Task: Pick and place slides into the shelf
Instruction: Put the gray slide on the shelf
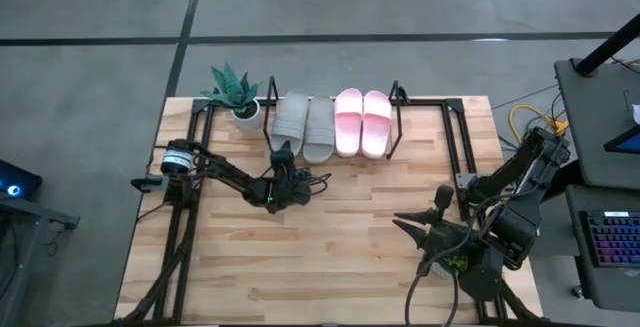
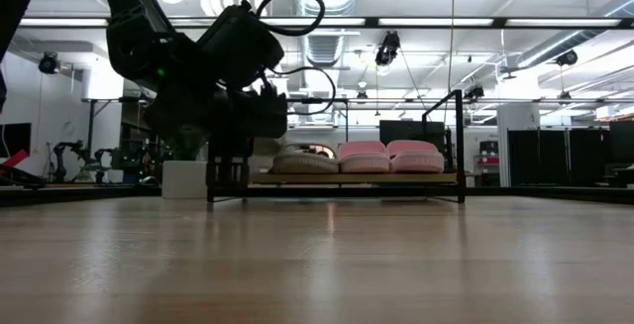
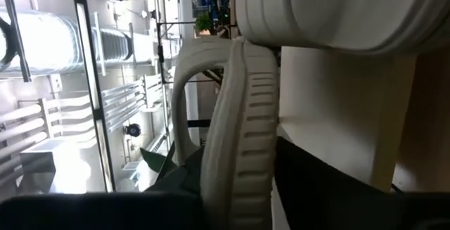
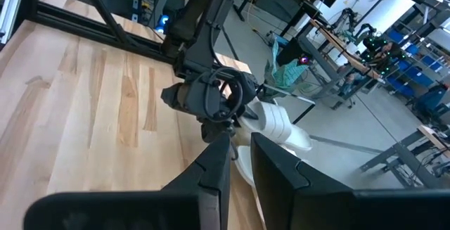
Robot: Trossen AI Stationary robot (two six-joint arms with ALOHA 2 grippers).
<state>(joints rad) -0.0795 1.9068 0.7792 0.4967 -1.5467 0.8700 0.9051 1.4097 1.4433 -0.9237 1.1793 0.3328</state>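
Note:
The shelf (image 1: 400, 102) stands at the table's far edge and carries all four slides side by side. Two pale pink slides (image 1: 362, 122) lie on its right half and a grey-green slide (image 1: 319, 130) lies left of them. The leftmost grey-green slide (image 1: 290, 117) has its heel toward my left gripper (image 1: 284, 159), which is shut on it at the shelf's near side. In the low view this gripper (image 2: 238, 126) hangs in front of the shelf (image 2: 337, 177). My right gripper (image 1: 420, 217) waits open over the table's near right part. My left gripper holds the leftmost grey-green slide by its heel end (image 3: 239, 181), pinched between the two fingers, one on the footbed side and one (image 3: 316, 188) under the sole. The fingers come level from the table's near side, along the slide. Its toe part lies on the shelf.
A potted plant (image 1: 236, 95) stands just left of the shelf. Black arm-mount frames (image 1: 190, 167) run along the table's left and right sides (image 1: 460, 147). Bare wooden tabletop (image 1: 330, 247) spreads between the arms. A keyboard (image 1: 612, 242) and cables sit beyond the right edge.

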